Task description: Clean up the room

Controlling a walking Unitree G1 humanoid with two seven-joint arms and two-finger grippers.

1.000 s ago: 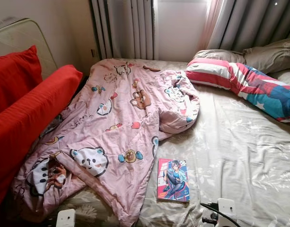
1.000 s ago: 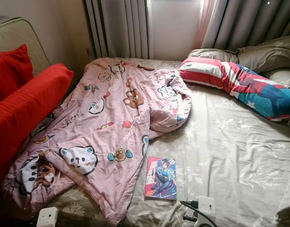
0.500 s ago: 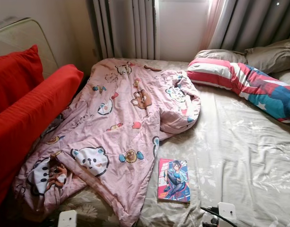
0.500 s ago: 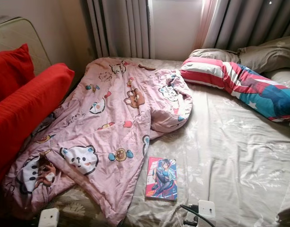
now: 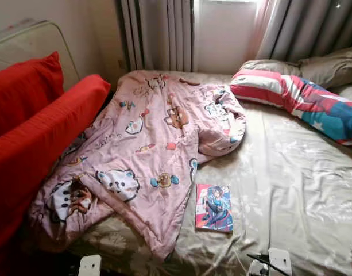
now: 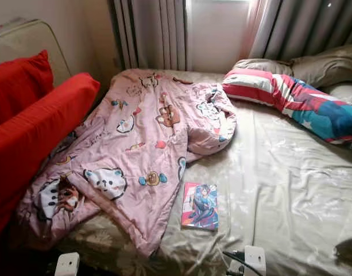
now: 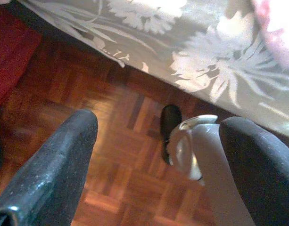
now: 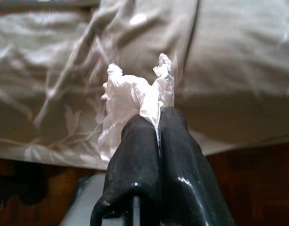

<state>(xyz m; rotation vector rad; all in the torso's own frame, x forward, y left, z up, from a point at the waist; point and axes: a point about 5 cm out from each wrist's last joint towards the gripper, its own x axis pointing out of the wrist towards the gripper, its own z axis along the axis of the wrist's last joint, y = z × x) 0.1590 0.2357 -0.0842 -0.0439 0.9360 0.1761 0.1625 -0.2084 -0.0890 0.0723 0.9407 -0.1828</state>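
1. The bed (image 5: 290,172), under a beige floral sheet, takes up most of the head camera's scene and serves as the landmark here
2. A pink quilt (image 5: 147,149) printed with cartoon bears and animals lies rumpled across the bed's left half, running from near the curtains (image 5: 158,34) at the far end down to the near edge, where one corner hangs over
3. A comic book (image 5: 214,207) with a colourful figure on its cover lies flat on the bare sheet just beside the quilt's right edge, close to the near edge of the bed
4. A long striped pillow (image 5: 296,100) in red, white and blue lies across the far right part of the bed, with a grey pillow (image 5: 319,66) behind it against the curtains
5. Two red cushions (image 5: 32,132) stand along the left side of the bed, touching the quilt's edge
6. The right gripper (image 8: 159,141) hangs just off the near edge of the bed; its two black fingers are pressed together on a crumpled white tissue (image 8: 130,101), which sticks up past the fingertips with the sheet behind it
7. The left gripper (image 7: 158,141) hangs low beside the bed, over the wooden parquet floor (image 7: 111,155); its fingers (image 7: 54,169) stand wide apart with nothing between them, and the sheet's overhang shows beyond them
8. In the left wrist view a grey robot leg and dark foot (image 7: 170,122) rest on the floor just short of the bed
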